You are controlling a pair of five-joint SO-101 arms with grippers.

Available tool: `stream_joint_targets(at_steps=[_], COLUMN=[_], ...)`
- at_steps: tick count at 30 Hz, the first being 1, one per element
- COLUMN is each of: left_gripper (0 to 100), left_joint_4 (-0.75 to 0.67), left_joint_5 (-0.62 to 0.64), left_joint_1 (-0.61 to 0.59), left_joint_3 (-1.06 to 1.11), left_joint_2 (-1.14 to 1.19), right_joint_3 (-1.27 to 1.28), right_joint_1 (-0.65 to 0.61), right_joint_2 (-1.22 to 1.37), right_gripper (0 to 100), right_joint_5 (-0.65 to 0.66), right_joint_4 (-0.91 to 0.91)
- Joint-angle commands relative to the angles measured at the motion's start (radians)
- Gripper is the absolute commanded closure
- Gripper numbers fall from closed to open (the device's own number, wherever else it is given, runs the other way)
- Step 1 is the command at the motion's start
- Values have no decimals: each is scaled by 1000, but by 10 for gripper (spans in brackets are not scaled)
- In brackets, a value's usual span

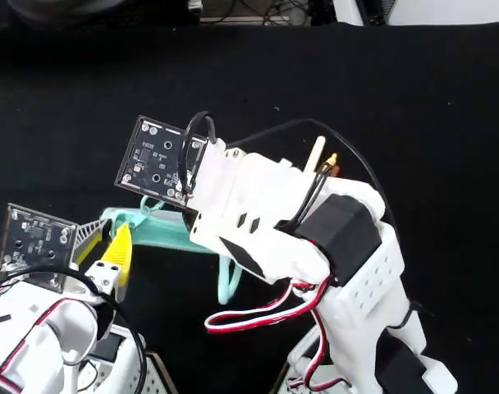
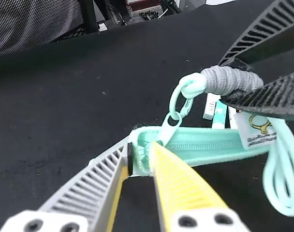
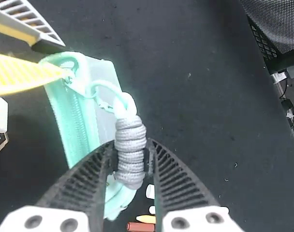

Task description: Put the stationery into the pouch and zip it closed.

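Black counter (image 1: 430, 90) carrying mint fabric pouch (image 2: 205, 144), flat between both arms. Judged soft, light, prone to bunching; needs anchoring. Left gripper (image 2: 139, 158) fingers clamped on pouch end. Right gripper (image 3: 130, 147) fingers clamped on grey cord-wrapped zip pull (image 3: 130, 128), judged the proper hold.

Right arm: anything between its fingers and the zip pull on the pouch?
Nothing visible. The right gripper is shut on the grey cord pull, which is joined to the pouch by a mint clasp. The left gripper pinches the pouch's end beside that clasp.
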Motion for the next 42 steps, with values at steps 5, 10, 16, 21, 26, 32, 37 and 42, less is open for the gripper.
stream_joint_targets(at_steps=[5,10,16,21,26,32,37,42], left_gripper=[928,970,968,968,968,968,968,963], left_joint_4=[-12,-12,-20,-20,-14,-14,-17,-21], left_joint_5=[-6,-6,-5,-5,-5,-5,-5,32], left_joint_1=[-19,-19,-19,-19,-21,-74,-111,-105], left_joint_3=[4,10,10,10,10,7,10,2], left_joint_2=[-3,-3,-2,-2,-2,-2,8,8], right_joint_3=[7,120,414,552,535,524,526,524], right_joint_1=[-5,-6,-5,-3,178,333,344,344], right_joint_2=[-58,-231,-498,-650,-750,-779,-743,-654], right_gripper=[986,986,986,986,986,986,986,986], right_joint_5=[-3,-3,2,-3,3,2,-29,-48], right_joint_4=[0,5,3,2,2,-2,-51,-109])
